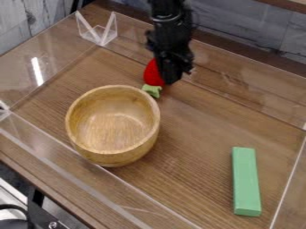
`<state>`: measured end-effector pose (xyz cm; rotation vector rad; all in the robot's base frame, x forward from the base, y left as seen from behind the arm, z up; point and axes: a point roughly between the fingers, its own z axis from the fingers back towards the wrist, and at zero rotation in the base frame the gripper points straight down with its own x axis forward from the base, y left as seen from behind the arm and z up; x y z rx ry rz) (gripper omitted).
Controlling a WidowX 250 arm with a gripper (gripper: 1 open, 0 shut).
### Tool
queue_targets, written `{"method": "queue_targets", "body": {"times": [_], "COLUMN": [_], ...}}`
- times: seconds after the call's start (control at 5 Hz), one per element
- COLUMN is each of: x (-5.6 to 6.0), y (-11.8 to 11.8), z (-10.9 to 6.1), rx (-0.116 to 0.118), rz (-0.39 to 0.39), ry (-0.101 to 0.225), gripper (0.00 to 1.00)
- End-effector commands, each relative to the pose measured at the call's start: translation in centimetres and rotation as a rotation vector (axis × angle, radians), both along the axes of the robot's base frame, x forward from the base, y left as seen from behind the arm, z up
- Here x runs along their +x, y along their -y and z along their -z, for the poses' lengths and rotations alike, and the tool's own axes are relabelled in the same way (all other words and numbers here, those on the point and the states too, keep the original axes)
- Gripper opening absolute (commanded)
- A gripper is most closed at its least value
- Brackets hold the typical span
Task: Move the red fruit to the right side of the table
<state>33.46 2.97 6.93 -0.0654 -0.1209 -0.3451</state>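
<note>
Fingers (174, 75) of the gripper (170, 77) pointed straight down and were at the right side of the red fruit (155, 73), which sat on the table (203, 116) with its red body showing to the left of the fingers and its green stem (152, 89) poking out just below them. From where I stood any hold looked narrow and high on a rounded skin, so my worry was that the fruit could squirt out sideways on the lift, or tip and roll toward the wooden bowl (113, 123), which lay near the fingers, down and to the left. A low carry to the right might also drag the stem along the wood.

Counting, largest first: one table, ringed by clear acrylic walls (96, 29); one wooden bowl; one long green block (245, 180), well apart from the fingers, down at the right; and one red fruit, right at the fingertips. The right part of the tabletop beyond the fingers showed bare wood where the fruit could be set.
</note>
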Motion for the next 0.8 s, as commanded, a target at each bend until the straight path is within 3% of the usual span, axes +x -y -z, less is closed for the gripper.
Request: {"method": "queue_targets", "body": {"times": [0.0, 0.2, 0.4, 0.6], "x": [1.1, 1.4, 1.9, 2.4], "y": [1.9, 5.5, 1.8, -1.7], "z": [-4.2, -4.1, -3.8, -3.2], "rx": [0.014, 0.005, 0.020, 0.032], "rz": [-0.081, -0.122, -0.228, -0.331], "ry": [0.112, 0.118, 0.114, 0.108], "gripper": [0.00, 0.00, 1.00, 1.00]}}
